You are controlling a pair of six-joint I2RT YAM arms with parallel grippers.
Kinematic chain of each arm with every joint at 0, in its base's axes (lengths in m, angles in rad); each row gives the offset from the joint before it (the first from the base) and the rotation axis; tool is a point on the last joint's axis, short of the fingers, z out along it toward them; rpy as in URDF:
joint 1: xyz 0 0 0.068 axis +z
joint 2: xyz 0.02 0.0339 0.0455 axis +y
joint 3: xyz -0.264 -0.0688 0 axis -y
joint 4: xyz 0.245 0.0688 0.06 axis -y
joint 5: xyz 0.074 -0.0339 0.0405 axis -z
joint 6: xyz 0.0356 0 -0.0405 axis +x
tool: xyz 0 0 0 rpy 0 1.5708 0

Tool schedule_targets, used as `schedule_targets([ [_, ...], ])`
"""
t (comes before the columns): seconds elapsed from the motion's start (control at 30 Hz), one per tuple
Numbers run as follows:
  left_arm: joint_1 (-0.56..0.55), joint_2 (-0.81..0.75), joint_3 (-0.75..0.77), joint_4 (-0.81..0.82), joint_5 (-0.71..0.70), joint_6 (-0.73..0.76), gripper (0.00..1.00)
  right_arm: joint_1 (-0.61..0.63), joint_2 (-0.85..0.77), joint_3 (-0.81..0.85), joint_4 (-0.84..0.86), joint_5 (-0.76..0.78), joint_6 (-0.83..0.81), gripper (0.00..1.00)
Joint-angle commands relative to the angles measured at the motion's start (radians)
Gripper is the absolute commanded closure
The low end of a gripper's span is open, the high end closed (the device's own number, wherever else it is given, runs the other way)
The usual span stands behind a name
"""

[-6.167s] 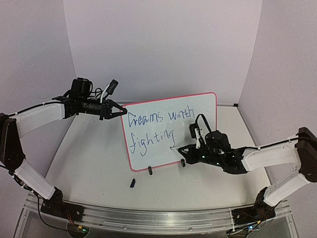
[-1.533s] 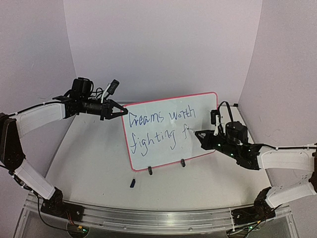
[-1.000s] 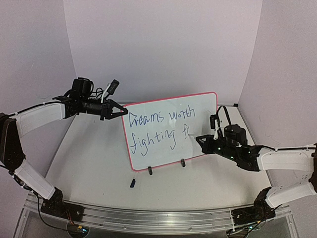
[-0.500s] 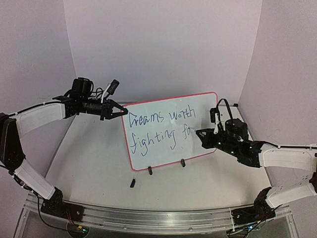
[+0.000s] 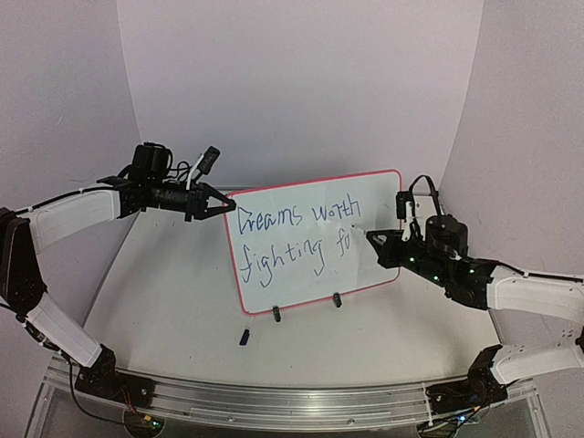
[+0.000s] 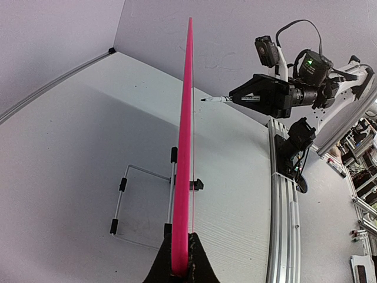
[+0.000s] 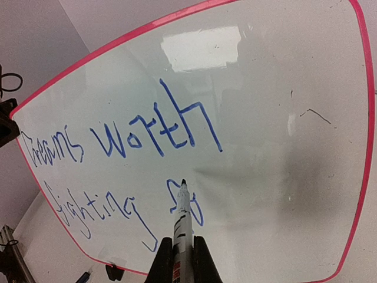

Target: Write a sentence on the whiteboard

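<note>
The whiteboard (image 5: 292,274) stands upright near the middle of the worktop (image 5: 164,301), leaning slightly back, with two black clip feet (image 5: 276,314) along its lower edge. In the left wrist view it appears edge-on as a pink line (image 6: 187,147), with a wire stand (image 6: 126,183) behind it. The left tool (image 5: 228,205) is pinched onto the upper left corner of the board, its fingers (image 6: 194,265) pressed against both faces of the rim. The right tool (image 5: 376,239) is clamped on a marker (image 7: 182,218), which points at the board face (image 7: 265,147) from the right side. Blue writing reads "Dreams worth" on the upper line and "fighting fo" on the lower line. The marker tip sits at the last letters of the lower line; whether it touches the surface cannot be told. A small dark object (image 5: 245,337) lies on the worktop in front of the board's lower left corner.
</note>
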Motion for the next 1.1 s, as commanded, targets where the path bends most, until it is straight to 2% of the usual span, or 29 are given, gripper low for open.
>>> schedule_targets([
  [0.0, -0.029, 0.044, -0.022, -0.122, -0.049, 0.111, 1.0, -0.004, 0.04, 0.016, 0.015, 0.03, -0.018, 1.0],
  [0.4, -0.029, 0.044, -0.022, -0.122, -0.05, 0.109, 1.0, -0.004, 0.066, 0.018, 0.019, 0.064, -0.024, 1.0],
  [0.87, -0.03, 0.047, -0.022, -0.122, -0.048, 0.108, 1.0, -0.004, 0.023, -0.087, -0.013, 0.052, 0.055, 1.0],
  [1.07, -0.03, 0.046, -0.022, -0.122, -0.05, 0.109, 1.0, -0.003, 0.028, -0.06, -0.014, 0.057, 0.033, 1.0],
])
